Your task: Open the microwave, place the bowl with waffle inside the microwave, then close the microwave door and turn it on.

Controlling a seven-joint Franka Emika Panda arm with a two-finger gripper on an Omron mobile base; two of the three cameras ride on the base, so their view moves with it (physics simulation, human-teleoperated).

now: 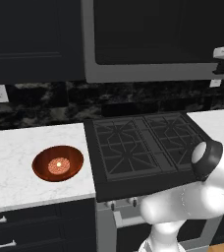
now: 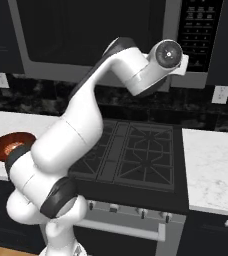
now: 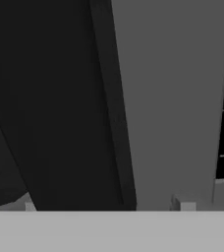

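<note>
1. Microwave point(image 1: 158, 42): mounted above the stove point(image 1: 143, 145), btwn dark cabinets; top edge cut off in both base views. Control panel point(image 2: 196, 35) at right; its labels too small to read.
2. Microwave door point(image 2: 86, 30): dark glass in grey frame, looks shut; interior not visible. Hand view sits close up on the door's right side: grey frame strip beside a dark vertical bar, apparently the handle point(image 3: 115, 108), w/ panel text cropped at right edge.
3. Gripper point(image 3: 109, 205): raised in front of the door's right part; only the two fingertips point(image 3: 30, 206) peek above the bottom band, well apart, i.e. jaws wide open, the dark bar btwn them. In right base view the wrist hides the fingers; contact w/ the handle cannot be told.
4. Bowl point(image 1: 58, 163): on the white marble counter point(image 1: 15, 162), left of stove, near its edge; in right base view partly hidden behind the arm.
5. Waffle point(image 1: 58, 166): lies centred in the bowl; grid barely resolvable.
</note>
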